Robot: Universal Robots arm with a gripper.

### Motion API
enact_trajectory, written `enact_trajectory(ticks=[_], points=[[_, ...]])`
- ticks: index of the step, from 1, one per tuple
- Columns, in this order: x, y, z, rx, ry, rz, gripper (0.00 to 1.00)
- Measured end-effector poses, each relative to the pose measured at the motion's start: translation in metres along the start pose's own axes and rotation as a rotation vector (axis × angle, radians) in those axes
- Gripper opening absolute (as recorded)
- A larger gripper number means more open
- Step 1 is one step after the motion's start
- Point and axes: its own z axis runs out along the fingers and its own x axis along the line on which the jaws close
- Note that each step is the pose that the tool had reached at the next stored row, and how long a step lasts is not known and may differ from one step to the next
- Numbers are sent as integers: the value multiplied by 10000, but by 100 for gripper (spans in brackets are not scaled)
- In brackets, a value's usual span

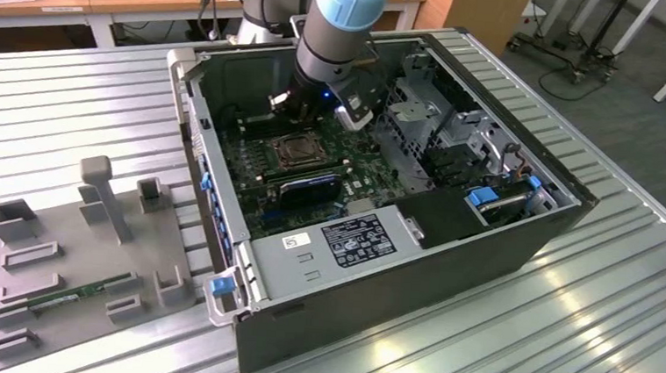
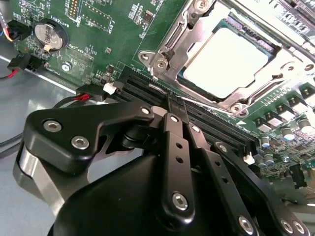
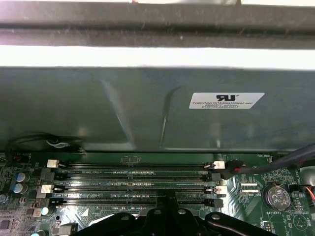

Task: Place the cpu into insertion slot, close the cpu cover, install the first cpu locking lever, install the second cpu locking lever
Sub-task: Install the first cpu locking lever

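**cpu (image 2: 226, 61) seated, cpu cover (image 2: 183, 42) down, gripper (image 2: 173, 102) closed**

Exterior view, L to R: grey fixture tray (image 1: 68, 282) sits at 8 o'clock of the computer case (image 1: 444, 282), w/ a memory stick (image 1: 79, 295) lying in it. Both stand on the slatted metal table (image 1: 603, 346). The arm (image 1: 338, 28) drops into the case from 12 o'clock. The insertion slot (image 1: 300, 152) is just at 6 o'clock of the arm's tip.

Second wrist view: the cpu lies flat in the slot. The cover frame is folded down around it, pale face showing thru the cut-out. Gripper fingers are pressed together, nothing visible between them. The tips are at the thin wire locking lever (image 2: 202, 101), which runs between the socket and the memory slots (image 2: 142, 91). Touching it or just above: can't tell. Lever hooked or free: can't tell.

Handling, my read: the cpu is light, stiff and fragile, esp. the contact side and the socket pins. Take it by the edges only, no sideways drag. With the frame down there's no edge to grab now. The lever looks like springy, slick wire, so best taken near its free end, w/ firm steady push.
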Motion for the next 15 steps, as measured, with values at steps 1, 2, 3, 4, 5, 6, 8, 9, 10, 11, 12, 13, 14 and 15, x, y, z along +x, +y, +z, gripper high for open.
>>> enact_trajectory(ticks=[1, 2, 3, 4, 5, 6, 8, 9, 10, 11, 12, 13, 14, 15], points=[[0, 4, -4, 0, -1, 0, 11], [0, 4, -4, 1, 0, 0, 11], [0, 4, -4, 13, -1, 0, 11], [1, 5, -5, 61, 0, 1, 11], [1, 5, -5, 128, 0, 1, 11], [0, 4, -5, 199, 0, -1, 11], [-1, 4, -5, 315, -1, -4, 11], [-1, 3, -4, 356, -2, -5, 11], [-1, 5, -3, 362, -2, -5, 11], [0, 11, -1, 363, -3, -4, 11], [0, 18, 2, 364, -2, -3, 11], [0, 27, 5, 365, -1, -3, 11], [0, 34, 8, 364, -1, -4, 11], [0, 43, 12, 363, -1, -4, 11]])
